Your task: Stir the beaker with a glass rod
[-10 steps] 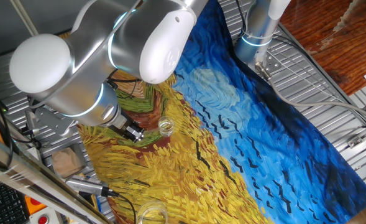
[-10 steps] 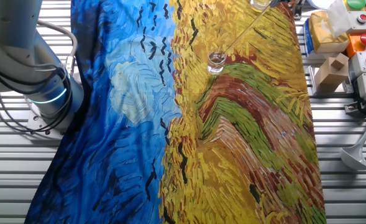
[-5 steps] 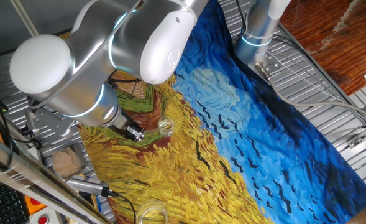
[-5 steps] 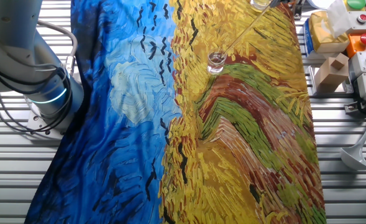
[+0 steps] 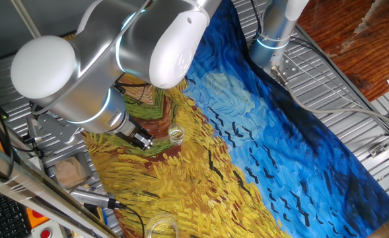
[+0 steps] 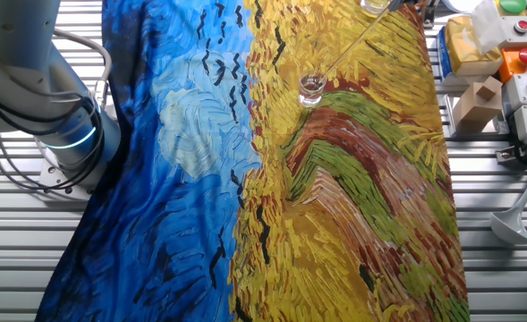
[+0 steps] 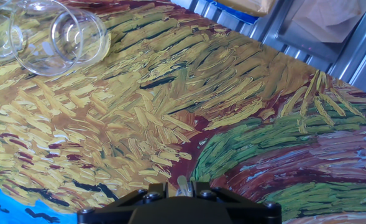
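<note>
On cloth, beaker point(image 5: 175, 135) unmoved.

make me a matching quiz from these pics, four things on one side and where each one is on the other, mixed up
Things:
1. small beaker
2. glass rod
3. wider glass vessel
4. wooden block

Places:
a. off the painted cloth, on the metal slats
b. on a slant above the cloth
c. upright on the cloth where yellow meets brown
d. on the yellow part of the cloth, cut off by the bottom edge of one fixed view

Pairs: 1-c, 2-b, 3-d, 4-a
</note>
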`<state>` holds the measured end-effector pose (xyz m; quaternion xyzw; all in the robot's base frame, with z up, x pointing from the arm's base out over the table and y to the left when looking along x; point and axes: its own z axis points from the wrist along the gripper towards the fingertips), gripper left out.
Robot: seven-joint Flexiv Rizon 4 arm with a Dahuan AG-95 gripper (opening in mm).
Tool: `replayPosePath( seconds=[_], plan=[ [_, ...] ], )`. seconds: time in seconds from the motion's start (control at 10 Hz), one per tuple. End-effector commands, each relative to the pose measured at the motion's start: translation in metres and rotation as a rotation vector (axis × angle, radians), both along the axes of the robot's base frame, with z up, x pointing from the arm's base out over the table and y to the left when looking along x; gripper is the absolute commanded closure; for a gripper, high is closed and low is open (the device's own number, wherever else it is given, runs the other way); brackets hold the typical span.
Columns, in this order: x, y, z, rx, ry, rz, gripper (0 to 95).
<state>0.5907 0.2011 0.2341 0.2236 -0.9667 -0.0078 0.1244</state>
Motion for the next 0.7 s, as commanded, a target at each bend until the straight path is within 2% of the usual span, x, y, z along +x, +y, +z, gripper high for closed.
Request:
replayPosePath(
  seconds=[0.1,0.7],
  plan=[
    [0.0004,-0.0001,-0.0007,0.001,0.000,0.000,76.0],
    [-0.0015,-0.0007,-0.0016,0.011,-0.006,0.007,76.0]
  ],
)
